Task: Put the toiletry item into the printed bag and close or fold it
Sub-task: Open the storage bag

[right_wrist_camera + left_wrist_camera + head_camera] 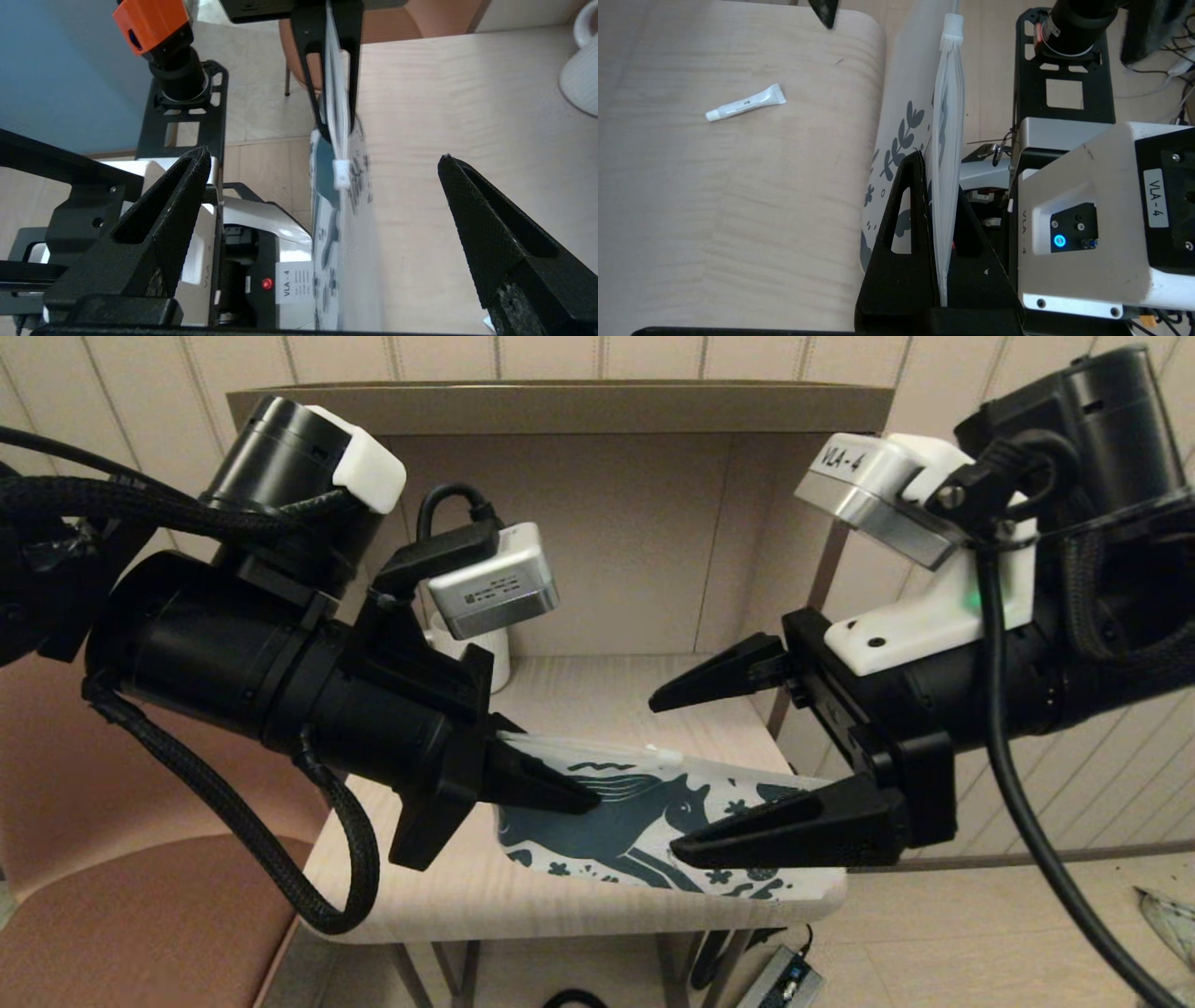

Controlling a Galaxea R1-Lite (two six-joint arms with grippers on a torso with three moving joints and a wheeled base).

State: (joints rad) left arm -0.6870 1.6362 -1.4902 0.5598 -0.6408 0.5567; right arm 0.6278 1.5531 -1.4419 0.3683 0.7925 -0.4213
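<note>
White pouch w/ the teal horse print, aka the printed bag, is up off the table rn, hanging on edge near the front. Left gripper has it pinched tight by the zip strip, both fingers closed right on the plastic, so the bag dangles from the top edge. Zip slider sits at the end of the strip away from the left gripper, towards the robot's right.

Right gripper is facing it from the other side, jaws spread wide, not touching anything. One finger is higher up over the table, the other low in front of the bag's printed face, and from the right wrist cam the zip end lines up in the gap between them.

Toiletry item, tiny white tube thing, is lying flat on the light wood tabletop, well apart from the bag, so def not inside yet.

White ribbed mug is parked towards the back of the table, mostly hidden behind the left arm in the head cam. Brownish chair on the robot's left.
</note>
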